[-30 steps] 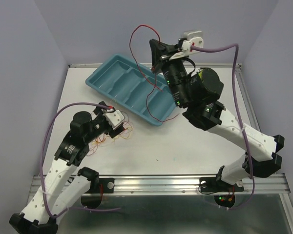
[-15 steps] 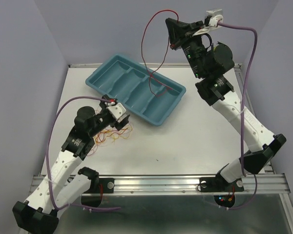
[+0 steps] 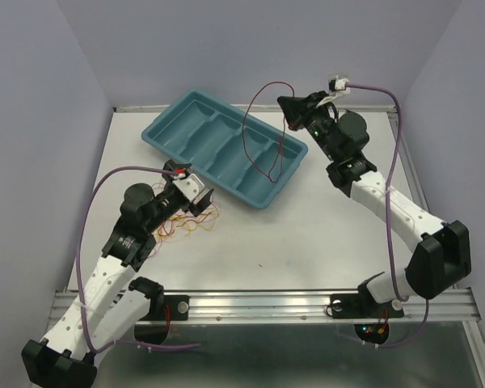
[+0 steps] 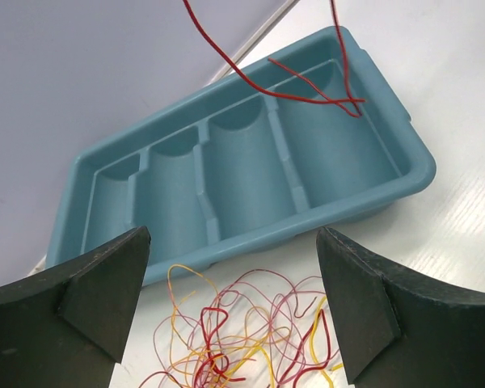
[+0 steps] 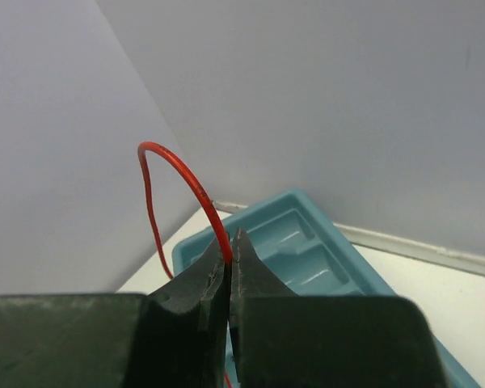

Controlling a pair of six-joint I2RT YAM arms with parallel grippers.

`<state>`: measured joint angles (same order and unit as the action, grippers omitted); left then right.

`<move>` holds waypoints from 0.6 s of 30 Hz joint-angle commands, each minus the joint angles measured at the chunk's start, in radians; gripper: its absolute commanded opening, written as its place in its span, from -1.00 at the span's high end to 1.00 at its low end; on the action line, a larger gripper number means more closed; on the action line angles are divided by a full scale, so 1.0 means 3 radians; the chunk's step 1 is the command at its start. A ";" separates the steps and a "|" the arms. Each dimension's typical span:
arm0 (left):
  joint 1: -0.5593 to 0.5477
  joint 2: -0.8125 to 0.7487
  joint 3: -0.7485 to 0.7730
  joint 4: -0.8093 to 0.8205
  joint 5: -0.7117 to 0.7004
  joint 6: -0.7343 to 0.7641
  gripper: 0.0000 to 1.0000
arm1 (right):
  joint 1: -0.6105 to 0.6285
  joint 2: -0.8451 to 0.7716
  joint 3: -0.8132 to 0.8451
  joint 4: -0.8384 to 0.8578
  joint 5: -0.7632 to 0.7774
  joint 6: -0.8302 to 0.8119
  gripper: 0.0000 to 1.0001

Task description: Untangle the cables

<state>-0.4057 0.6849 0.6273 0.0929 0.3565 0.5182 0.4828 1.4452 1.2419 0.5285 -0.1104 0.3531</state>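
Observation:
A tangle of thin red, yellow and orange cables lies on the table just in front of the teal tray; it shows between my left fingers in the left wrist view. My left gripper is open and empty above that tangle. My right gripper is raised over the tray's right end and shut on a red cable, which arcs up from the fingertips and hangs down in a loop into the tray's right compartment.
The teal tray has several long compartments and sits diagonally at the back of the table. Purple walls close in the back and both sides. A metal rail runs along the near edge.
My right gripper has come down and forward from high above the back wall to just over the tray's right end, lowering the red cable's loop into the tray. The left arm has barely moved.

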 commanded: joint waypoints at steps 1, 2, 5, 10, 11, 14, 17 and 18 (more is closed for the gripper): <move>0.0008 -0.0013 -0.0015 0.0263 -0.0028 -0.0066 -0.90 | -0.0029 -0.0399 -0.0340 0.0554 -0.0194 0.0122 0.99; 0.0013 0.0002 -0.0005 0.0263 -0.0028 -0.0071 -0.90 | -0.0024 -0.0435 -0.0416 0.0555 -0.0189 0.0117 0.99; 0.0008 0.0069 0.0061 0.0268 0.0003 -0.0096 -0.90 | -0.0029 -0.0522 -0.0703 0.0560 -0.0230 0.0086 0.99; 0.0008 0.0237 0.0184 0.0263 0.0151 -0.0132 -0.91 | -0.0029 -0.0558 -0.1035 0.0565 -0.0190 0.0076 0.99; 0.0008 0.0309 0.0260 0.0263 0.0141 -0.0147 -0.91 | -0.0029 -0.0538 -0.1081 0.0570 -0.0144 0.0127 0.99; 0.0008 0.0437 0.0485 0.0253 0.0156 -0.0234 -0.91 | -0.0029 -0.0420 -0.1113 0.0473 0.0162 0.0234 0.99; 0.0013 0.0672 0.0720 0.0253 0.0273 -0.0382 -0.92 | -0.0029 -0.0216 -0.1041 0.0346 0.0245 0.0331 0.99; 0.0003 0.0844 0.0787 0.0258 0.0299 -0.0433 -0.92 | -0.0029 -0.0134 -0.1011 0.0294 0.0311 0.0423 0.99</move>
<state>-0.4053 0.8684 0.7547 0.1131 0.3927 0.4538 0.4763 1.3571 0.9222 0.6327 -0.0956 0.4152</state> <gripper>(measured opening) 0.957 0.036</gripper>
